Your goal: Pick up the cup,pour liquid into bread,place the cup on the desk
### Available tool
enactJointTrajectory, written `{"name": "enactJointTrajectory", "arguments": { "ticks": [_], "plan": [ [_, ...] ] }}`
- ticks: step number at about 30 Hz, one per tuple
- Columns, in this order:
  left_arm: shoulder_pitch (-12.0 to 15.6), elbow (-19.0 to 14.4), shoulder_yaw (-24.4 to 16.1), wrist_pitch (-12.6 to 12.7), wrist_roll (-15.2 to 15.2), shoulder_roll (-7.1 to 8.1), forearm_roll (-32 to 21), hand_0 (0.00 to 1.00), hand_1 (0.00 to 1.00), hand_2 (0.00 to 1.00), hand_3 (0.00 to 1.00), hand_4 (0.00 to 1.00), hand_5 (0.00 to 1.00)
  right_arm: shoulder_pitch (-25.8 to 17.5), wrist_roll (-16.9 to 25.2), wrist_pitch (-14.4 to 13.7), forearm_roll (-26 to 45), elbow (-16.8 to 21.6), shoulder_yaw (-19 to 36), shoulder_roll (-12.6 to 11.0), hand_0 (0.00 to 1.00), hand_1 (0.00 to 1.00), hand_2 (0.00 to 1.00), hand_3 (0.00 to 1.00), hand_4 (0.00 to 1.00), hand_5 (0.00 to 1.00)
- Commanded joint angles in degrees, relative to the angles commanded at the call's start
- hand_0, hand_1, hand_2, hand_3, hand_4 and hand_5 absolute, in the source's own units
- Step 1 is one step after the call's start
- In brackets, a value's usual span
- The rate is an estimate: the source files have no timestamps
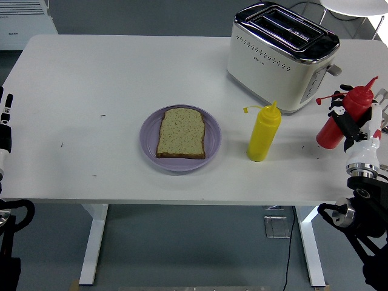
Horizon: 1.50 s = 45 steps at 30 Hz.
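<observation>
A slice of brown bread (181, 133) lies on a purple plate (149, 148) in the middle of the table. No cup shows. My right hand (353, 128) is shut on a red squeeze bottle (339, 124) at the table's right edge. The bottle tilts, its nozzle pointing up and to the right, and its red cap hangs out to the left. The hand and bottle are well to the right of the bread, beyond a yellow squeeze bottle (264, 132). My left arm (5, 130) rests at the picture's left edge.
A white and chrome toaster (282, 54) stands at the back right, just behind the two bottles. The yellow bottle stands upright between the plate and my right hand. The white table (91, 91) stretches left of the plate.
</observation>
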Motion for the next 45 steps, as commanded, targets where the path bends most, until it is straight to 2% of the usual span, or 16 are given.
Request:
{"name": "enactJointTrajectory", "arguments": {
  "ticks": [5,11,18,25,26,34,39,41,45],
  "plan": [
    [0.2,0.0,0.0,0.0,0.0,-0.04,0.0,0.806,0.741,0.728,0.716,0.490,0.998,1.8,-2.9,-1.6,-6.9,4.2,0.9,-2.2,0.132,0.256,0.392,0.487,0.573,0.153],
    [0.2,0.0,0.0,0.0,0.0,-0.04,0.0,0.806,0.741,0.728,0.716,0.490,0.998,6.1,-8.1,-1.6,-18.5,7.1,1.5,-5.1,0.129,0.255,0.389,0.488,0.555,0.149],
    [0.0,0.0,-0.3,0.0,0.0,-0.03,0.0,0.806,0.741,0.728,0.716,0.490,0.998,12.4,-13.5,1.1,-33.3,8.1,1.4,-7.3,0.133,0.251,0.389,0.489,0.557,0.142],
    [-0.1,0.0,-0.5,0.0,0.0,-0.07,0.0,0.806,0.741,0.728,0.716,0.490,0.998,18.7,-21.4,3.8,-47.6,6.8,-2.9,-7.6,0.128,0.255,0.392,0.490,0.553,0.145],
    [-0.1,0.0,-0.6,0.0,0.0,-0.07,0.0,0.807,0.740,0.728,0.716,0.490,0.998,19.3,-22.4,4.0,-49.9,6.7,-3.5,-7.7,0.157,0.266,0.404,0.495,0.544,0.145],
    [-0.1,0.0,-0.8,0.0,-0.1,-0.08,0.0,0.806,0.740,0.728,0.716,0.490,0.998,25.4,-31.3,10.1,-69.2,3.8,-10.4,-8.9,0.168,0.278,0.410,0.495,0.536,0.144],
    [0.0,0.0,-0.9,-0.1,-0.1,-0.11,-0.1,0.806,0.741,0.728,0.716,0.490,0.998,27.7,-34.3,13.7,-80.9,1.9,-13.3,-9.5,0.179,0.287,0.411,0.496,0.519,0.133],
    [0.0,0.0,-0.9,-0.1,-0.1,-0.12,-0.1,0.806,0.741,0.728,0.716,0.490,0.998,29.0,-35.9,14.9,-85.7,1.8,-16.2,-10.4,0.179,0.287,0.411,0.496,0.519,0.133],
    [0.0,0.0,-1.0,-0.1,-0.1,-0.15,-0.1,0.806,0.740,0.728,0.716,0.491,0.998,33.3,-40.9,19.7,-86.8,2.7,-24.4,-13.0,0.189,0.304,0.417,0.499,0.504,0.122]
  ]
}}
